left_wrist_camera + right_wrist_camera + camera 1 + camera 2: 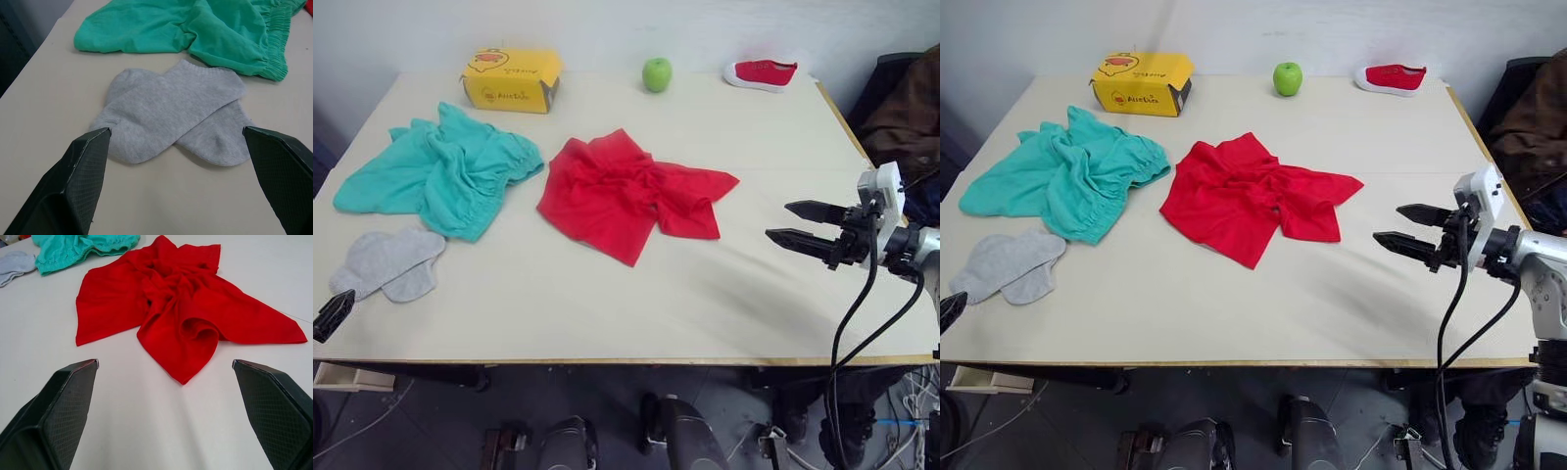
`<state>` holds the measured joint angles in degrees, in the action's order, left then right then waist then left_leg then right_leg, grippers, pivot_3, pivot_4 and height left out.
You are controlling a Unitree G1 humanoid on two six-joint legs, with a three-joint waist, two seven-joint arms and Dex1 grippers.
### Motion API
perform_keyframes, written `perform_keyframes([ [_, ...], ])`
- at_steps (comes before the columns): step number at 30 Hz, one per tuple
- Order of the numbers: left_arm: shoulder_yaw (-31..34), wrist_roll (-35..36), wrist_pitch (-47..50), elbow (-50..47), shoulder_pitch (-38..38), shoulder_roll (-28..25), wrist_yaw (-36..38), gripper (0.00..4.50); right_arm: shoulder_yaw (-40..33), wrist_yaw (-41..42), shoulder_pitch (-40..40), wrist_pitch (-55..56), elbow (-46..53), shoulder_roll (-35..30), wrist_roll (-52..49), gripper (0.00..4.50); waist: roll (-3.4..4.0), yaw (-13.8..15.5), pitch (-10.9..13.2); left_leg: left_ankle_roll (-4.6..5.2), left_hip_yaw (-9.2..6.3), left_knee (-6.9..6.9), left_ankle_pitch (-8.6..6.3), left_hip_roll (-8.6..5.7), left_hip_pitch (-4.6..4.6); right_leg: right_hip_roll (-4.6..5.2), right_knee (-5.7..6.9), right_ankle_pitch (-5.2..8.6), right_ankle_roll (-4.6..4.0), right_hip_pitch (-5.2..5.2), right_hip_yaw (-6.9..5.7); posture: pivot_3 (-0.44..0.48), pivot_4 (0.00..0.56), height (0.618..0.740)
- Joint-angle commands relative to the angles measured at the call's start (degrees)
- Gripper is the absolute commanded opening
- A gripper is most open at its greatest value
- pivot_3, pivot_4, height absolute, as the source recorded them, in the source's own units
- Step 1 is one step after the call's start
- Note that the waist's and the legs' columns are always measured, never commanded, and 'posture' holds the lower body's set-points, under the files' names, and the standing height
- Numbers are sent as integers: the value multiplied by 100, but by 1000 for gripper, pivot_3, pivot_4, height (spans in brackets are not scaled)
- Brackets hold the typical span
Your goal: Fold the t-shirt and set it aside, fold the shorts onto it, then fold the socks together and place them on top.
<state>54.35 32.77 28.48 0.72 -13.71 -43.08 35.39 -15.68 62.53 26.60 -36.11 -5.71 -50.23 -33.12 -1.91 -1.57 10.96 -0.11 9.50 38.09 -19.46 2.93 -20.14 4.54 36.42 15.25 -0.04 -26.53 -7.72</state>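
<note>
Red and crumpled, the t-shirt [631, 192] lies mid-counter [607, 304], unfolded. The shorts [435, 171] are bunched to its left, the socks [386, 262] nearer than those. The right end effector [813, 230], fingers apart, hovers right of the shirt; the left end effector [181, 156] gapes before the socks. A grab at the shirt's wrinkled middle would likely drag a wad rather than an edge.

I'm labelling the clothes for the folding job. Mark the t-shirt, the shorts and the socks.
t-shirt [626, 191]: left eye view, crumpled middle of the red fabric.
shorts [440, 176]: left eye view, middle of the teal fabric.
socks [171, 110]: left wrist view, where the two grey socks overlap.
</note>
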Motion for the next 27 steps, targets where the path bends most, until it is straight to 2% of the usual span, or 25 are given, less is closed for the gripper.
perform_keyframes([
  [1, -3, -79, -225, -51, -37, -161, 158, 4500, -216, -60, 24, -30, 244, -116, -114, 4483, 0, 0, 0, 0, 0, 0, 0, 0, 0, 0, 0, 0, 0, 0, 0, 0, 150, 740],
  [13, -104, -154, -295, -20, -21, -178, 224, 4500, -131, -45, -98, 107, 383, -110, -32, 4483, 0, -1, 0, -1, 2, 0, -1, 0, 0, 0, 0, 0, 0, -1, 0, 0, 150, 740],
  [19, -368, -220, -138, -598, -207, -315, 389, 4500, 29, -57, -28, 249, 369, -38, 91, 4483, 0, -2, 0, -1, 2, 1, -1, 0, 0, 0, 1, 0, 0, -1, 0, 0, 150, 740],
  [23, -1225, 221, 548, -1396, 428, -550, 406, 4500, 516, -55, 78, 588, 384, 67, 472, 4483, 0, 20, 0, -1, 1, 3, 1, -1, 1, 1, 4, 0, 0, 1, 1, 0, 150, 740],
  [27, -3189, 151, 762, -1774, 1873, -773, 957, 4500, 1418, -247, 592, 1016, -58, 334, 1299, 4483, 1, 50, -1, -5, 0, 8, 3, -8, 1, 2, 11, -3, 1, 3, 7, 0, 150, 740],
])
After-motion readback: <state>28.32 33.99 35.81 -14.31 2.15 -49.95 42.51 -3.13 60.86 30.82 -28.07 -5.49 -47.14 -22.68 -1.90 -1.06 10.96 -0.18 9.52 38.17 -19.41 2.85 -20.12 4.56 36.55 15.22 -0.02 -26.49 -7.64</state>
